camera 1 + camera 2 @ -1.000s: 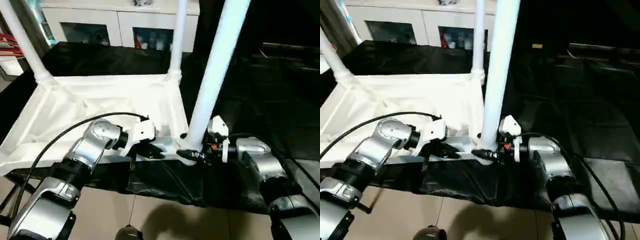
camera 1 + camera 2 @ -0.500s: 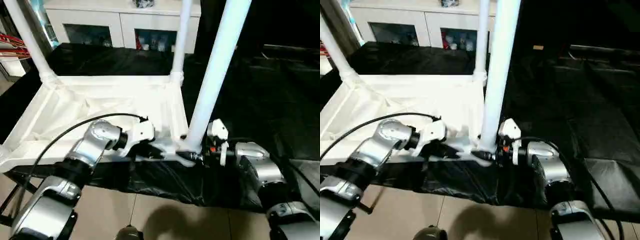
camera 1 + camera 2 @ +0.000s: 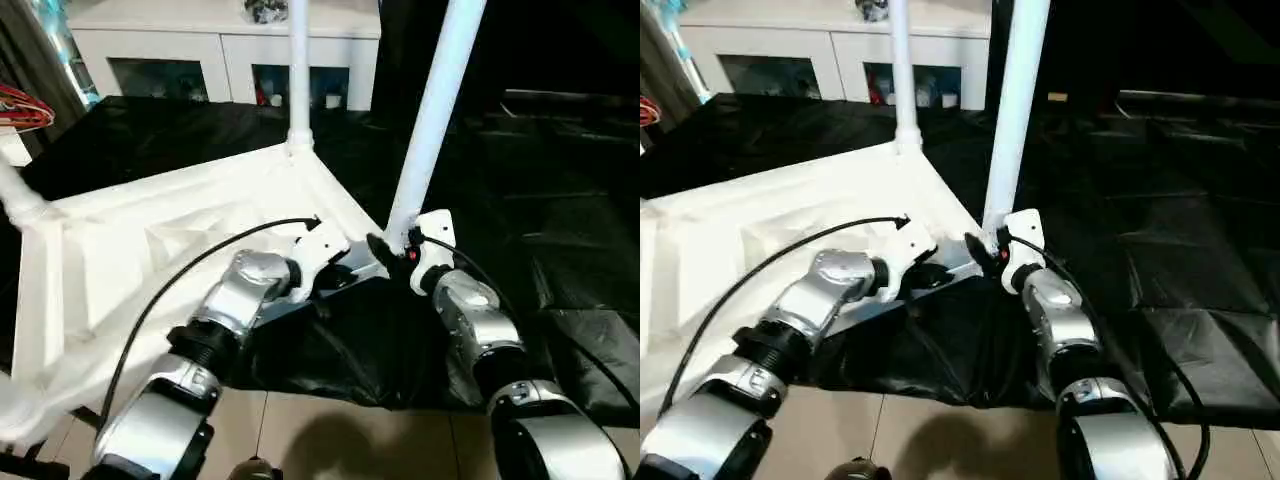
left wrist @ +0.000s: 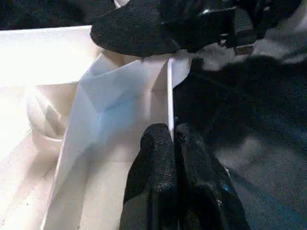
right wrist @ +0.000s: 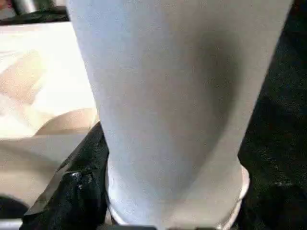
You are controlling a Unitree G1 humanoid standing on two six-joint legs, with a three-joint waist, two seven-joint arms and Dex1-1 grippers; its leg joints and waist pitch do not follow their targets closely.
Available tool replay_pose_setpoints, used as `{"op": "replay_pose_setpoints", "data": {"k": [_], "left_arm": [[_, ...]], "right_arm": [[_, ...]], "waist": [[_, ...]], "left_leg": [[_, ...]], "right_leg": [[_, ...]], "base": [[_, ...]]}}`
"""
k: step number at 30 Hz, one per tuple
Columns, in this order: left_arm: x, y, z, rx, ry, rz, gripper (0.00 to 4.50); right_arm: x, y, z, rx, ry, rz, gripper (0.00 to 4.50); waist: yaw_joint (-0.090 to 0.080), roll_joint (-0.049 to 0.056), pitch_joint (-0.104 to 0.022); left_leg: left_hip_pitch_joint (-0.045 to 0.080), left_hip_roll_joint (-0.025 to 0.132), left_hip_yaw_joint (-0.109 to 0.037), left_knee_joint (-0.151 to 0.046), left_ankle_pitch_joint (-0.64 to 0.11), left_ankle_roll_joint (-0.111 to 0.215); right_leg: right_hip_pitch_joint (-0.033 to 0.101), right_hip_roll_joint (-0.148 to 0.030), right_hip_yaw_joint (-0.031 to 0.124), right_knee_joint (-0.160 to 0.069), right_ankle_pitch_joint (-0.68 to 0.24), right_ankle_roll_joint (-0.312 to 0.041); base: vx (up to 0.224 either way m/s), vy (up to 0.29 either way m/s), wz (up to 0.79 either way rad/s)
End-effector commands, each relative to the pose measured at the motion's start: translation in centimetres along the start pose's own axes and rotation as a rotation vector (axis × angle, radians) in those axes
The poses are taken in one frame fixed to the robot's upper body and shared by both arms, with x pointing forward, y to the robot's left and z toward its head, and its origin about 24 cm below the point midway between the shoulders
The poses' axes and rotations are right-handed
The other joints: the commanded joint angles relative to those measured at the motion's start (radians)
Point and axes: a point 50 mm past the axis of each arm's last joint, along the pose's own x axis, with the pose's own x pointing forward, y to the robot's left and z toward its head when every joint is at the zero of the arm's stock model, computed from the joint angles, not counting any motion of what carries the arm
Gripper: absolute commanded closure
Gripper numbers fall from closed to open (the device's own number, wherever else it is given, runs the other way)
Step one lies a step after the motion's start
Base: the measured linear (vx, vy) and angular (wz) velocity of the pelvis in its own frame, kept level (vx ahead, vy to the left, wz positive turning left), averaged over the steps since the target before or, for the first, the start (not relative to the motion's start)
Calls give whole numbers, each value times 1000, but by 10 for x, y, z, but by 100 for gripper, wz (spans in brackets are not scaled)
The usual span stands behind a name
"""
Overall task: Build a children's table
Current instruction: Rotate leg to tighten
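The white tabletop [image 3: 150, 250] lies underside up on the black cloth, turned at an angle to me. Three white legs stand in its corner sockets: one at the near right corner [image 3: 430, 120], one at the far corner [image 3: 298, 70] and one at the left edge [image 3: 15, 195]. My left gripper [image 3: 345, 275] is shut on the tabletop's thin near rim [image 4: 169, 96], close to the near right corner. My right gripper [image 3: 392, 248] clasps the base of the near right leg [image 5: 172, 120], with a black finger [image 5: 72, 191] against the leg's flared end.
A white glass-door cabinet [image 3: 220, 40] stands behind the work surface. Black cloth [image 3: 540, 200] covers the surface to the right and hangs over its front edge. Tiled floor [image 3: 330, 440] lies below. A red object [image 3: 20, 100] sits at the far left.
The tabletop has swung round, its near right corner moving away from me and its left side coming nearer. Both arms went with it and kept their holds.
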Motion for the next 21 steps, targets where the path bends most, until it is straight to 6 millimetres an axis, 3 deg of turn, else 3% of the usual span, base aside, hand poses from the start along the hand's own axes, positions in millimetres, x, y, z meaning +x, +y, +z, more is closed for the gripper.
{"op": "replay_pose_setpoints", "data": {"k": [1, 9, 14, 15, 16, 21], "left_arm": [[12, -17, 24, 74, -88, -67, 450], [-2, -13, 16, 135, -82, -147, 450], [-18, -12, 8, 188, -79, -269, 450], [-20, -12, 7, 196, -74, -284, 450], [-24, -11, 5, 208, -66, -307, 450], [-32, -7, 0, 224, -42, -356, 450]], "right_arm": [[2, 30, -30, 52, 121, 95, 116], [-4, 22, -25, 41, 85, 182, 58], [-21, 7, -21, -52, 73, 348, 51], [-24, 5, -19, -65, 68, 379, 51], [-29, 3, -17, -84, 62, 434, 51], [-45, -5, -12, -140, 76, 589, 51]], "waist": [[-4, -1, -70], [-7, 3, -71], [1, 6, -76], [3, 12, -78], [4, 8, -77], [12, 11, -72]], "left_leg": [[10, 40, -24, -83, -381, 0], [10, 41, -22, -85, -377, 10], [6, 45, -15, -77, -295, 39], [9, 45, -14, -76, -291, 41], [5, 45, -12, -74, -286, 51], [8, 47, -14, -79, -325, 45]], "right_leg": [[37, -67, 41, -87, -355, -184], [41, -67, 41, -87, -339, -189], [46, -61, 40, -71, -195, -233], [46, -60, 39, -71, -183, -241], [48, -60, 39, -68, -160, -245], [48, -62, 38, -76, -242, -239]], "base": [[0, 0, 0], [0, 0, 0], [0, 0, 0], [0, 0, 0], [0, 0, 0], [0, 0, 0]]}}
